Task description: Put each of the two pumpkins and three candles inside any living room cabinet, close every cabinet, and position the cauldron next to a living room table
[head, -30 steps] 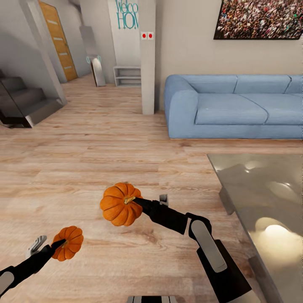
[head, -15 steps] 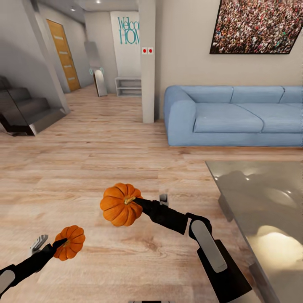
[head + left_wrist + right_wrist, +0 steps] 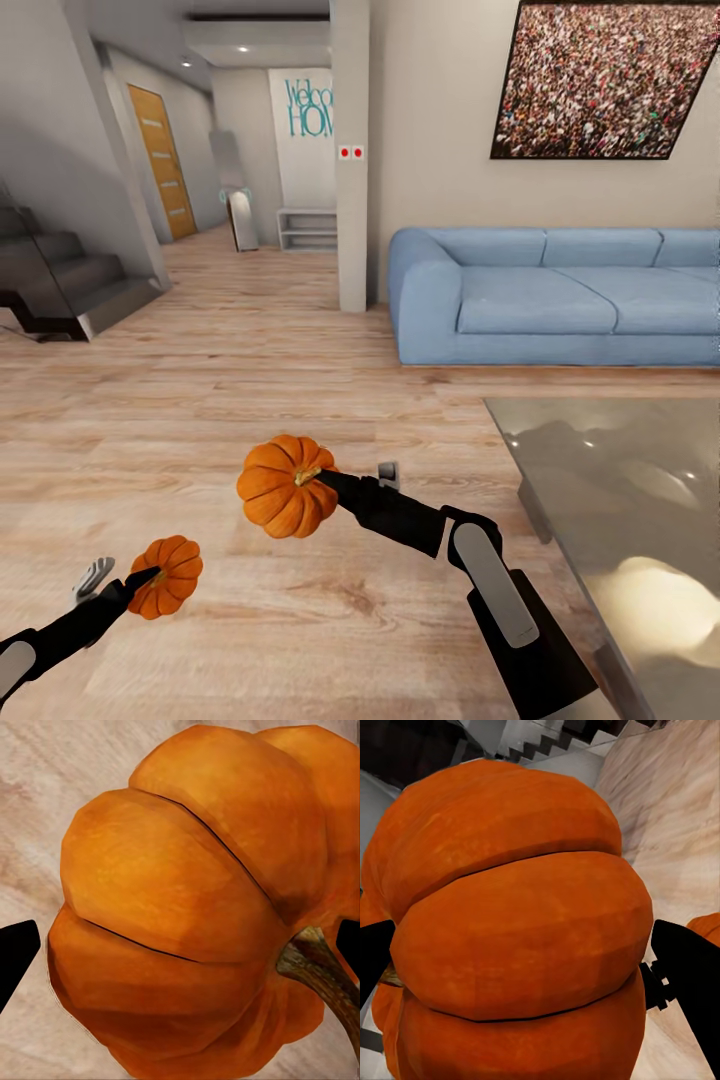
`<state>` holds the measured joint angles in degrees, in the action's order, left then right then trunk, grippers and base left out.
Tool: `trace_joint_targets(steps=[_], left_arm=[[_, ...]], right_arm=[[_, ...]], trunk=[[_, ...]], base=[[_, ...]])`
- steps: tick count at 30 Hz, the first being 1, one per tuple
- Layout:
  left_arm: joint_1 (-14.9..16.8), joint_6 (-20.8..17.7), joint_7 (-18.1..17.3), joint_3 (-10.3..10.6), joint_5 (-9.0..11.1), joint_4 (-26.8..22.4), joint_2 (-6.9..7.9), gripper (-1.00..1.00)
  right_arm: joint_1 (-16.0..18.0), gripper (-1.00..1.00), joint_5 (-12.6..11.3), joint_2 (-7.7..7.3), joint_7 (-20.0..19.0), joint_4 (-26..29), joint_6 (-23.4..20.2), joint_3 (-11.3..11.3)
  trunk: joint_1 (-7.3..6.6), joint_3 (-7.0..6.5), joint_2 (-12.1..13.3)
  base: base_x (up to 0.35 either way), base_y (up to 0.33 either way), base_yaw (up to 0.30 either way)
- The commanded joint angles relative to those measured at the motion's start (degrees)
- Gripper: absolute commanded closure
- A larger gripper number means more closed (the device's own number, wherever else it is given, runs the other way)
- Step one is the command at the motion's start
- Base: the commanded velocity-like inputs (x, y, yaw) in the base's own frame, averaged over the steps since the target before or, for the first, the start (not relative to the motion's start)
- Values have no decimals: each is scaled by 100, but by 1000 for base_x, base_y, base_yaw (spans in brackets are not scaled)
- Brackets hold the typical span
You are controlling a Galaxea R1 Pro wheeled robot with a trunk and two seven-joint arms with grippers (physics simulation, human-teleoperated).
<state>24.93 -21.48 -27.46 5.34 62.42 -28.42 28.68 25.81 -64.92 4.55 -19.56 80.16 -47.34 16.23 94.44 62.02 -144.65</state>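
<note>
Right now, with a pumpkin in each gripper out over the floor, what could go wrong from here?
1. Both pumpkins hang over bare wooden floor. The right gripper seems to hold its pumpkin near the stem, so a slip would drop it.
2. The left gripper holds its pumpkin low, so a dip could knock it against the floor.
3. The coffee table edge sits close beside the right arm; turning right might clip it.
</note>
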Motion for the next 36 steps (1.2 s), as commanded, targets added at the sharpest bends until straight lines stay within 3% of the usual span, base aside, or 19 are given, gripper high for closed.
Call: trace_joint_targets(steps=[1,36], left_arm=[[3,-27,-4,28,51,3,6,100],[3,-102,-4,19,51,6,15,100]], right_arm=[[3,100,15,2,-13,-1,-21,-6],[3,100,15,24,2,-1,-21,-3]], trunk=[[-3,-18,0],[-94,-793,46]], base=[[0,0,0],[0,0,0]])
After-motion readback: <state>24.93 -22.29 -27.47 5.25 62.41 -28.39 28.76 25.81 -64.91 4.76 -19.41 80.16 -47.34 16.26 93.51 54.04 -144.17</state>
